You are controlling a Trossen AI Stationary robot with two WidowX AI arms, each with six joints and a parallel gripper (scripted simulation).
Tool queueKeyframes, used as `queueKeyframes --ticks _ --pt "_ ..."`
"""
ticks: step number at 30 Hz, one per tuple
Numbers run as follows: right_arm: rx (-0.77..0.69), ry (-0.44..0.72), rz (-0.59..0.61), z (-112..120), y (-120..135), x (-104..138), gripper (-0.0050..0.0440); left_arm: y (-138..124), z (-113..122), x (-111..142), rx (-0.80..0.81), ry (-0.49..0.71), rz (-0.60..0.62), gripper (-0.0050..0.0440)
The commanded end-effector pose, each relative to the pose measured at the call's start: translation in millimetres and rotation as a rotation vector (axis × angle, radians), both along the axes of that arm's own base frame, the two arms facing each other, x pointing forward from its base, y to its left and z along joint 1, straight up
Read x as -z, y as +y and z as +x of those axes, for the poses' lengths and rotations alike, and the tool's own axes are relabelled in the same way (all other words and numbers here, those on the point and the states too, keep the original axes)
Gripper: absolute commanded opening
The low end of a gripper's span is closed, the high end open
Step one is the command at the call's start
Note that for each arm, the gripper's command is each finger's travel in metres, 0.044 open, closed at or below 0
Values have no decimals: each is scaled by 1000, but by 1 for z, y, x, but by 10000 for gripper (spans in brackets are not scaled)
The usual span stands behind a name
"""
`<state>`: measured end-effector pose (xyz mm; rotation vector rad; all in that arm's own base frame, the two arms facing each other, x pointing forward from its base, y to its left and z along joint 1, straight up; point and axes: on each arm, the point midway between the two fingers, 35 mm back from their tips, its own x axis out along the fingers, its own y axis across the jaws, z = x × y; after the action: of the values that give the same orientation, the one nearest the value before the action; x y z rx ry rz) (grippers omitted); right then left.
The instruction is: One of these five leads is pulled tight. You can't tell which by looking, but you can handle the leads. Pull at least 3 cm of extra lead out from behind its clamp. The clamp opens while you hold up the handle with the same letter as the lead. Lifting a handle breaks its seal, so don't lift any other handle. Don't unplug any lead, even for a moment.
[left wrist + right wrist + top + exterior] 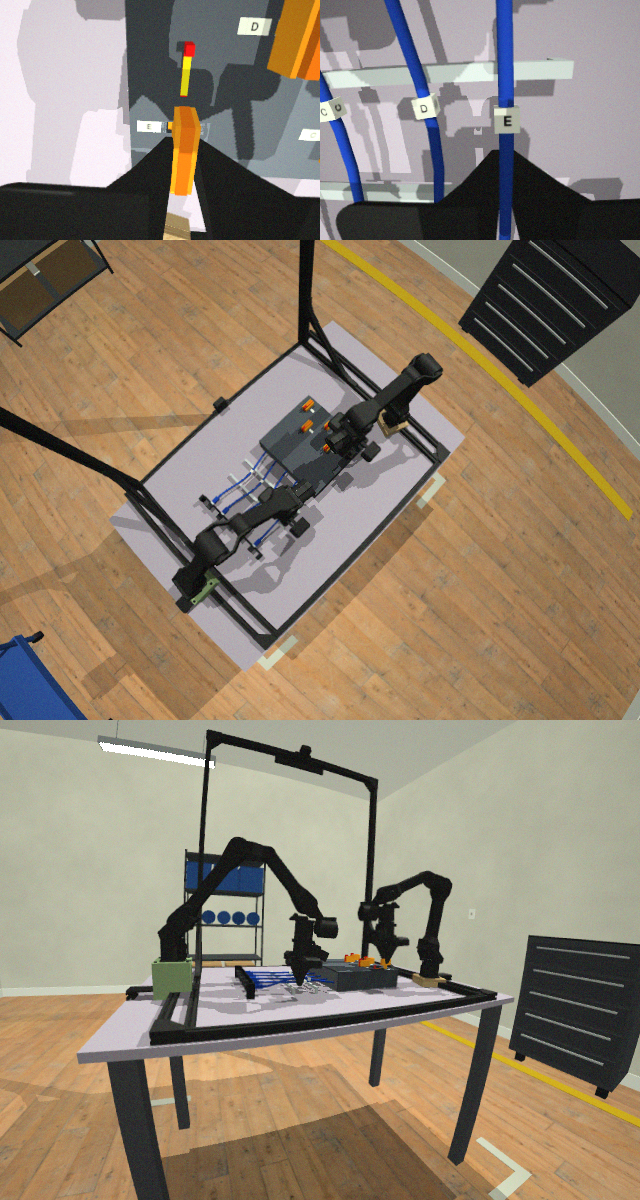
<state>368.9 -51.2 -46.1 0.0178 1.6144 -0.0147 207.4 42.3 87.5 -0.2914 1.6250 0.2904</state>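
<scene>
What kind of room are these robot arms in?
Probably a workshop or robot lab: there's a black drawer cabinet, a shelf rack with blue bins, and a yellow line on the floor.

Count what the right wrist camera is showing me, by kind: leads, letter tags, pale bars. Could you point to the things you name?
Blue leads [505, 60] [216, 499] [268, 973]: 3
Letter tags [507, 119]: 3
Pale bars [543, 70] [239, 483]: 2
Total: 8

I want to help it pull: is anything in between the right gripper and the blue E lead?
Nothing visible is in the way: the right gripper is already closed around the blue E lead.
</scene>
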Motion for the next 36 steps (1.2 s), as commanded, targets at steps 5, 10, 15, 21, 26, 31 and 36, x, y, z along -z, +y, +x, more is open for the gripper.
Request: queueKeyframes --ticks 5,10,15,21,26,31,36 --pt "0 -40 -5 7 -1 -30 -50 1 3 -16 0 -29 6 -50" --pt "0 -40 -5 7 -1 -30 -50 1 3 -16 0 -29 6 -50" --pt "0 -40 -5 7 -1 -30 -50 1 3 -16 0 -29 6 -50" --pt "0 -17 -2 3 0 -44 -50 1 4 -16 0 -24 4 -50" --pt "0 -17 -2 3 0 -44 -50 1 4 -16 0 -24 4 -50" --pt "0 -17 -2 3 0 -44 -50 1 4 -16 0 -24 4 -50" --pt "0 12 2 -2 0 -53 -50 1 4 -16 -1 -19 3 -50"
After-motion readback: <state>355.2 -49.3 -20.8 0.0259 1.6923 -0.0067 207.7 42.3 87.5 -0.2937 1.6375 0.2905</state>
